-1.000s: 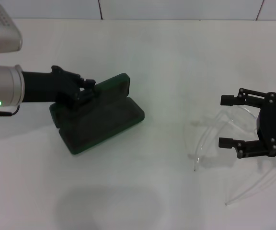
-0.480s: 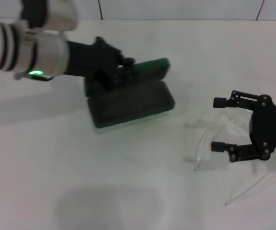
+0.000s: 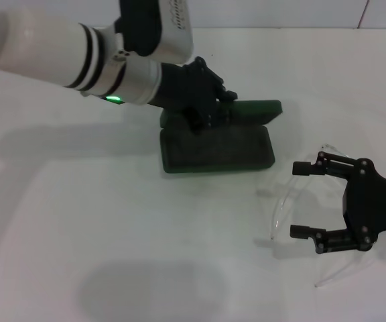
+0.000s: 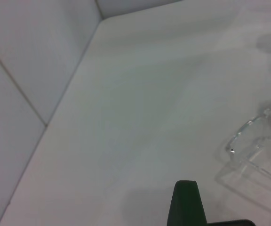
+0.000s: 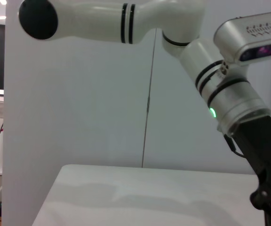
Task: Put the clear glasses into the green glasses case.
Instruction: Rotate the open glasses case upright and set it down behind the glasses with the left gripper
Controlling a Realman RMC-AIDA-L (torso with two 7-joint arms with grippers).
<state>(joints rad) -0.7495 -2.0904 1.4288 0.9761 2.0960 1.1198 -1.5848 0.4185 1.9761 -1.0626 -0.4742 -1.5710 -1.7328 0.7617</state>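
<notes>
Left jaws (image 3: 214,115) clamp one green glasses case (image 3: 218,145); right jaws (image 3: 301,199) agape over one clear glasses (image 3: 293,194).

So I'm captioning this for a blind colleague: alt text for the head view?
The left tool grips the lid of the open green glasses case on a white table. The right tool hangs open over the clear glasses.
</notes>
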